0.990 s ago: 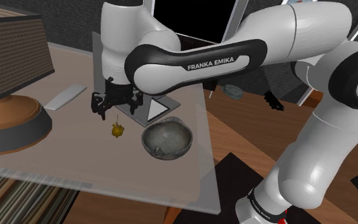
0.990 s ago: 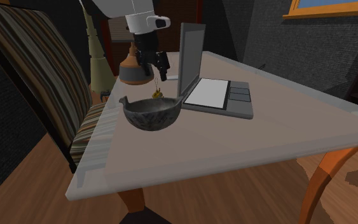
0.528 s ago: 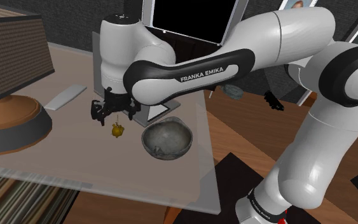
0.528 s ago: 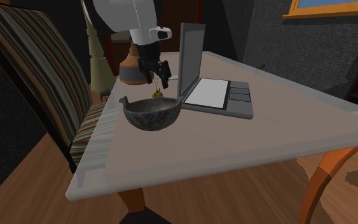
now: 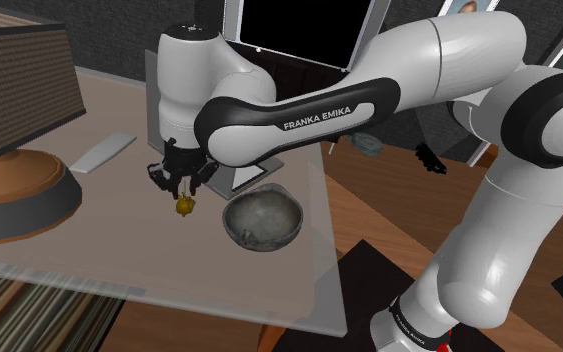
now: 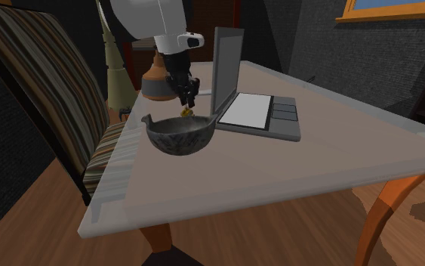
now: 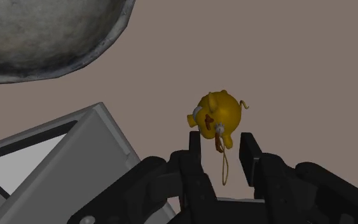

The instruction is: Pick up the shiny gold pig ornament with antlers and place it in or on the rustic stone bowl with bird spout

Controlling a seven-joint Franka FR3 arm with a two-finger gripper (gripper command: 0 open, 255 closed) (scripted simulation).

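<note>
The pale tabletop (image 5: 119, 250) carries a grey bowl (image 5: 262, 220). In the shoulder view, a yellow pig (image 5: 183, 206) sits at the bowl's nine o'clock, an open laptop (image 6: 260, 113) at eleven, a flat white slab (image 5: 104, 152) at ten, and a lamp base (image 5: 14, 190) far out toward nine.

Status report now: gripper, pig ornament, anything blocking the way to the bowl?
Gripper open, just above gold pig, fingers either side of its cord. Pig on table, not held, beside grey bowl. Laptop close by, not between them.
</note>
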